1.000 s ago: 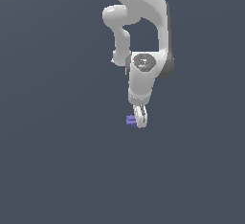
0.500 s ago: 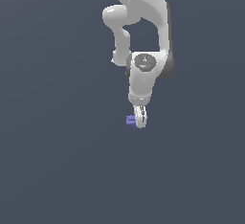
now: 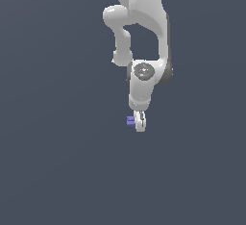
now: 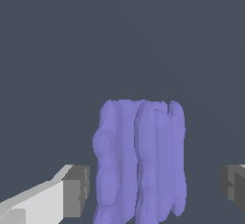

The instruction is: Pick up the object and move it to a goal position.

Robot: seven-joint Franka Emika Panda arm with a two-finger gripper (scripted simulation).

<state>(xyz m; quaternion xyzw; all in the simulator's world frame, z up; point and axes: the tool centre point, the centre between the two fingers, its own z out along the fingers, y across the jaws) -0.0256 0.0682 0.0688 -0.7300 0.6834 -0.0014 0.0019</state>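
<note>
Violet-blue grooved block (image 4: 139,161) sits between my tool's (image 4: 155,189) spread fingers (image 4: 76,192), neither touching; no writing visible.

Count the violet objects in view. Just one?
1. The violet-blue object sits between the gripper fingers, with a gap on each side; in the exterior view it shows at the gripper tip. No others visible, though the arm could hide something.

Pincer (image 4: 153,189) downward, jaws apart
</note>
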